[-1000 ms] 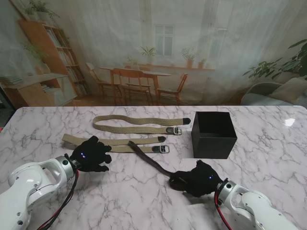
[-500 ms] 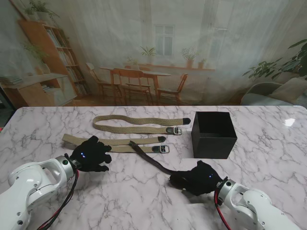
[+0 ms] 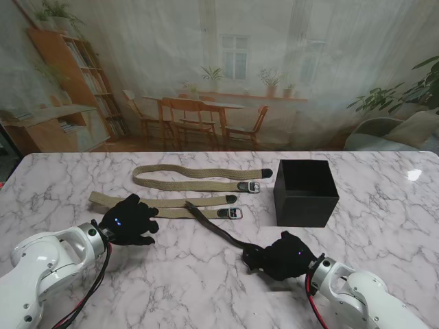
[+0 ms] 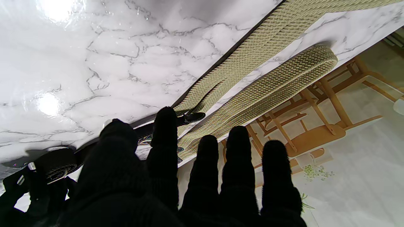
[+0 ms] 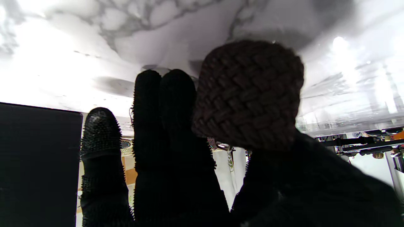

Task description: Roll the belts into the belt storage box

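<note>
A dark brown braided belt [image 3: 212,226] lies slanted across the marble table [image 3: 384,226]. Its near end is wound into a small roll [image 5: 249,94]. My right hand [image 3: 282,255] is shut on that roll, with the fingers [image 5: 164,126] beside it. The black belt storage box [image 3: 305,192] stands open-topped just beyond that hand and shows as a dark wall [image 5: 38,164] in the right wrist view. Two tan woven belts lie flat, one farther [image 3: 199,177] and one nearer [image 3: 182,205]. My left hand [image 3: 130,221] rests open over the nearer tan belt [image 4: 240,60], fingers [image 4: 236,157] spread.
Metal buckles [image 3: 248,186] [image 3: 234,213] sit at the right ends of the tan belts, close to the box. The table's far edge runs along a printed backdrop of a room.
The right hand has curled slightly tighter around the roll and the dark belt's free length has drawn a little toward it. The left hand has hardly moved.
</note>
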Tool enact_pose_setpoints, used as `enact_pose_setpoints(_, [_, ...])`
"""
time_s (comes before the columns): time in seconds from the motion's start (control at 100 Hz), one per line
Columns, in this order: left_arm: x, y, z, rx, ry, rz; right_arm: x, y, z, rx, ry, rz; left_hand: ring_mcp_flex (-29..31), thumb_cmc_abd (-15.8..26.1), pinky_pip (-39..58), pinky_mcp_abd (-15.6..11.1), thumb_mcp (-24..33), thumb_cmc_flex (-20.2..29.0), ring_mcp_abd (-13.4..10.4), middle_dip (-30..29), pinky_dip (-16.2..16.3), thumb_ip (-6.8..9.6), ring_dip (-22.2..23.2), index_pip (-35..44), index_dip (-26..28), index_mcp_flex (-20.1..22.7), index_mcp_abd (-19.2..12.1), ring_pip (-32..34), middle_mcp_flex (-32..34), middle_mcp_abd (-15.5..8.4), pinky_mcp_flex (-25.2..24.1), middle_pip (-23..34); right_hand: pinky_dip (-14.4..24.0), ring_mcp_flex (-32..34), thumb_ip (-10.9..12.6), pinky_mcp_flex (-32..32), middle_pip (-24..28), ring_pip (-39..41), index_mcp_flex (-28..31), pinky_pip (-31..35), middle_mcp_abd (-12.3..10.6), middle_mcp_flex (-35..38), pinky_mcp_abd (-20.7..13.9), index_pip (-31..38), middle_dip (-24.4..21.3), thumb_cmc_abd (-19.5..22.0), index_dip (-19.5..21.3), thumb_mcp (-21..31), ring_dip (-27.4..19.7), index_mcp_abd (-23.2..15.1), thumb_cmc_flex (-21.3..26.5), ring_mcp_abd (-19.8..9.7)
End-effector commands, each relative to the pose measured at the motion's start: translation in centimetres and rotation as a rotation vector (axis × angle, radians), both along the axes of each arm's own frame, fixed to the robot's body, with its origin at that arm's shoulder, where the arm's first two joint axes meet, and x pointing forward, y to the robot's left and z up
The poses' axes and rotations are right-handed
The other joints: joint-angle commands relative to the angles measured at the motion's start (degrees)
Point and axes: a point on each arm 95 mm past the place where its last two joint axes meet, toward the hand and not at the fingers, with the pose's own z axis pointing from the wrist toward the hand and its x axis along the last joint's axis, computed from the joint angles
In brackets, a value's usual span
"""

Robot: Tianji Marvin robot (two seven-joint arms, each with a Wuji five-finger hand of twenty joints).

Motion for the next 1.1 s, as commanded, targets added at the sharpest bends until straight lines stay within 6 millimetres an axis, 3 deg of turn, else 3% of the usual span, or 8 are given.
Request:
enact_pose_setpoints(0.0, [-0.1, 0.0, -0.3, 0.011, 0.012, 0.005, -0.8, -0.3, -1.2, -0.030, 0.049, -0.002, 0.91, 1.80, -1.28, 2.61, -0.61, 0.31, 1.22, 0.14, 0.27, -0.16, 0.36, 0.02, 0.42, 0.29, 0.94, -0.07, 0.59, -0.04, -0.84, -0.70, -0.20, 4.74, 2.69, -1.54, 0.85, 0.29, 1.34, -0.82, -9.54, 3.24, 0.72, 0.69, -1.09, 0.45, -1.97, 11.66, -0.39, 5.70, 3.83, -8.86])
enact_pose_setpoints(0.04, [-0.1, 0.0, -0.3, 0.012, 0.013, 0.005, -0.8, -0.3, -1.2, -0.036, 0.042, 0.006, 0.92, 1.71, -1.28, 2.61, -0.61, 0.35, 1.21, 0.15, 0.27, -0.16, 0.36, 0.07, 0.44, 0.38, 0.92, -0.06, 0.63, 0.03, -0.84, -0.68, -0.02, 4.45, -1.14, -1.98, -0.01, -0.20, 0.45, -0.95, -10.71, 3.80, -0.17, 3.87, -1.22, -1.86, -7.65, 9.46, -0.35, 12.21, -2.40, -9.61])
enact_pose_setpoints(0.15, [-0.1, 0.0, -0.3, 0.011, 0.016, 0.006, -1.0, -0.4, -0.9, -0.065, 0.054, 0.017, 0.92, 1.97, -1.31, 2.58, -0.68, 0.05, 1.24, 0.15, 0.26, -0.18, 0.36, -0.02, 0.37, 0.33, 1.06, -0.07, 0.63, 0.01, -0.84, -0.69, 0.30, 0.15, 5.50, -4.93, -0.42, -3.44, 0.74, -1.64, -11.15, 0.56, -2.07, 0.61, -0.36, -0.63, -0.14, 4.04, -1.06, 19.49, -17.51, -10.02])
enact_pose_setpoints(0.35, [-0.1, -0.1, -0.3, 0.012, 0.019, 0.004, -1.2, -0.5, 0.4, -0.161, 0.102, 0.063, 0.94, 2.04, -1.35, 2.59, -0.65, 0.00, 1.15, 0.16, 0.26, -0.17, 0.36, -0.06, 0.36, 0.36, 1.04, -0.07, 0.66, -0.03, -0.87, -0.70, 1.32, -6.29, 6.63, -7.97, -7.11, -8.60, -7.43, -1.79, -13.41, -8.90, -6.84, -4.23, -3.20, -0.60, 0.86, -3.11, -3.30, 29.35, -23.44, -11.60])
enact_pose_setpoints(0.63, [0.1, -0.2, -0.2, 0.006, 0.018, -0.003, -1.3, -0.5, 2.0, -0.265, 0.115, 0.114, 0.96, 1.95, -1.34, 2.63, -0.62, 0.16, 1.25, 0.17, 0.28, -0.17, 0.37, -0.07, 0.39, 0.32, 0.98, -0.06, 0.65, -0.01, -0.88, -0.71, 1.61, -8.35, 9.40, -7.58, -11.16, -10.90, -9.74, -2.28, -18.56, -11.93, -10.89, -6.58, -6.54, -12.39, 4.79, 15.59, -5.87, 33.87, -15.97, -15.66])
enact_pose_setpoints(0.77, [0.2, -0.3, -0.3, 0.005, 0.019, -0.005, -1.2, -0.6, 2.0, -0.312, 0.074, 0.110, 0.96, 1.90, -1.32, 2.59, -0.57, 0.31, 1.17, 0.17, 0.29, -0.15, 0.38, -0.03, 0.42, 0.33, 0.97, -0.05, 0.69, -0.02, -0.84, -0.69, 0.47, -5.66, 0.60, -5.56, -14.12, -10.05, -5.31, -1.35, -22.37, -5.45, -13.94, -2.18, -6.34, -24.13, 6.88, 25.42, -7.02, 31.83, -2.67, -19.77])
enact_pose_setpoints(0.98, [0.2, -0.3, -0.3, 0.007, 0.021, -0.004, -1.3, -0.6, 1.6, -0.317, 0.057, 0.080, 0.99, 1.79, -1.33, 2.58, -0.59, 0.37, 1.17, 0.17, 0.28, -0.16, 0.37, 0.02, 0.44, 0.34, 0.88, -0.06, 0.69, -0.05, -0.82, -0.69, -0.31, -4.54, -0.51, -5.29, -15.54, -9.08, -1.40, -0.25, -22.20, -2.95, -14.62, 0.58, -6.63, -23.92, 7.18, 24.50, -7.05, 29.61, -1.14, -19.63])
enact_pose_setpoints(1.09, [0.2, -0.3, -0.3, 0.008, 0.021, -0.004, -1.4, -0.6, 1.6, -0.309, 0.096, 0.075, 0.93, 1.72, -1.34, 2.54, -0.55, 0.52, 1.25, 0.18, 0.27, -0.15, 0.36, 0.04, 0.45, 0.29, 0.80, -0.09, 0.71, -0.08, -0.82, -0.66, -0.53, -6.53, 5.74, -6.86, -15.47, -10.08, -3.52, -0.74, -18.32, -7.31, -13.07, -2.34, -8.14, -17.30, 5.53, 25.27, -7.83, 32.17, -11.83, -17.51])
